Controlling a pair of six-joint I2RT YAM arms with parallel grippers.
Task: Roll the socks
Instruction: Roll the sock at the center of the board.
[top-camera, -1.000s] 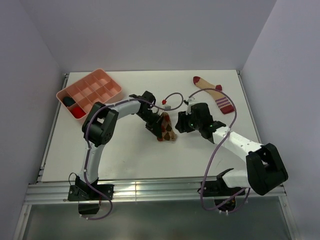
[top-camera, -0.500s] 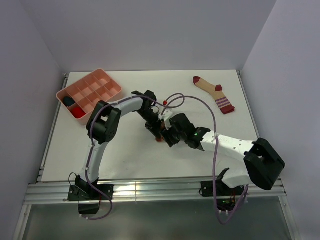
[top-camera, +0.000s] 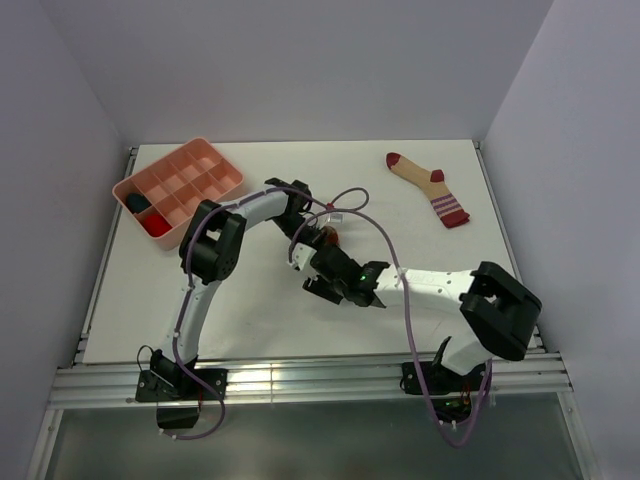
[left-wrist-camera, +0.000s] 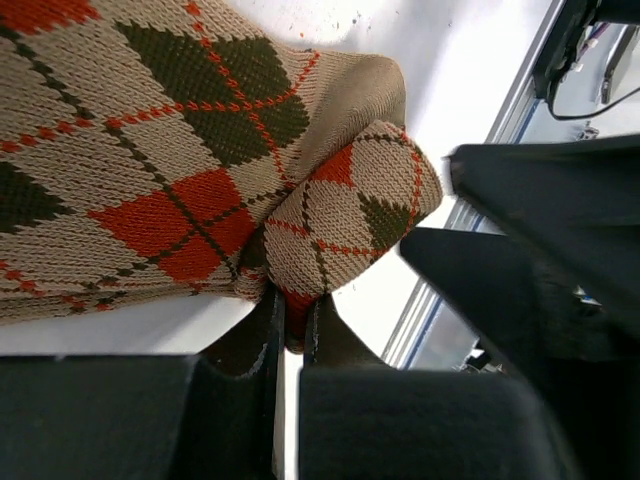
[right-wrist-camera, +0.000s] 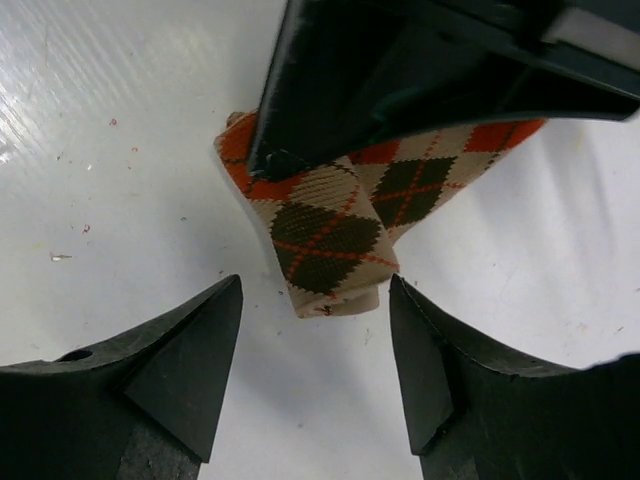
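White tabletop (top-camera: 250, 310) filled the scene, closed in by plain pale walls on the left, far and right sides. Near the middle of it lay a brown, orange and tan knitted argyle sock (left-wrist-camera: 150, 130), mostly hidden in the overhead view by the two arms that met above it. The left gripper (left-wrist-camera: 290, 322) was clenched on this argyle sock, its two dark fingers (left-wrist-camera: 240, 350) pressed together with a pinch of orange fabric caught between them at the edge of a folded-over part. That fold curled up as a rounded lobe on top of the flatter stretch of the sock.

From the other wrist view, the right gripper (right-wrist-camera: 315, 290) stood released, its black fingers (right-wrist-camera: 190, 350) spread wide on either side of the sock's folded end (right-wrist-camera: 330, 240) and apart from the fabric. The left gripper's dark body hung just above that same end.

At the far right of the table, well apart from both arms, a flat tan sock (top-camera: 428, 187) with a dark red toe and heel and pink-red stripes at its cuff lay untouched. At the far left sat a pink plastic tray (top-camera: 224, 160) divided into small compartments, with a dark bundle (top-camera: 137, 204) and a red bundle (top-camera: 155, 225) in its nearer compartments.
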